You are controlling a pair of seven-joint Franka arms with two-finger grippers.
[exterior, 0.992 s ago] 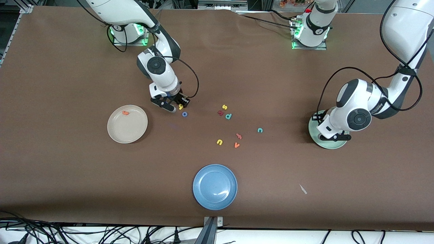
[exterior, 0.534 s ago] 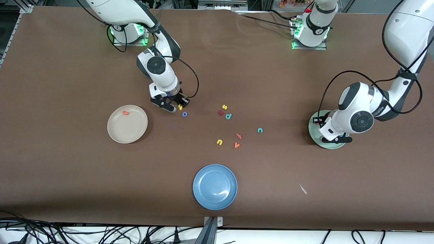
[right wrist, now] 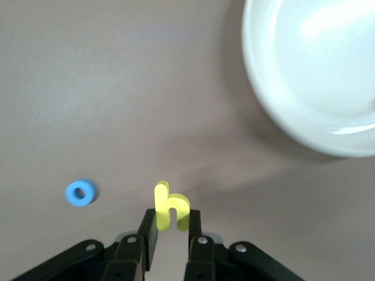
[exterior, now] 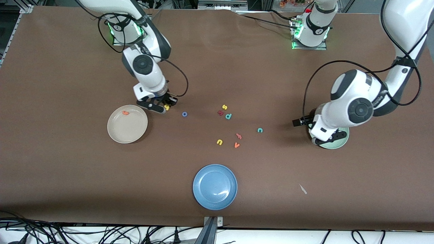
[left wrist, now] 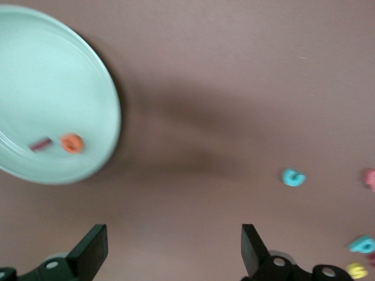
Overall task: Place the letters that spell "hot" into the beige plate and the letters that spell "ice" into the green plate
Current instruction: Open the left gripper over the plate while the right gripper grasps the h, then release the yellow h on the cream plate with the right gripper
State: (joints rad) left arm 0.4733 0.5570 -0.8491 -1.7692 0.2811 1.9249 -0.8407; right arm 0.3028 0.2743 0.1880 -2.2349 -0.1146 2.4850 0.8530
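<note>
My right gripper (right wrist: 171,219) is shut on the yellow h (right wrist: 170,206), up in the air beside the beige plate (exterior: 127,124). An orange t (exterior: 125,113) lies in that plate. The blue o (exterior: 184,114) rests on the table, toward the middle from the h (exterior: 166,107). My left gripper (left wrist: 173,237) is open and holds nothing, over bare table at the edge of the green plate (left wrist: 53,93). In that plate lie the dark red i (left wrist: 41,144) and the orange e (left wrist: 72,143). The teal c (exterior: 260,130) sits on the table between the green plate (exterior: 334,144) and the middle cluster.
A blue plate (exterior: 215,186) stands near the front camera's edge. Loose letters lie mid-table: yellow s (exterior: 224,107), teal p (exterior: 229,116), a dark red one (exterior: 220,113), yellow u (exterior: 219,142), orange v (exterior: 237,145), a pinkish one (exterior: 239,136). A white scrap (exterior: 303,189) lies apart.
The right gripper closed on the yellow h and carried it from beside the blue o toward the beige plate. The left gripper opened and shifted off the green plate toward the middle.
</note>
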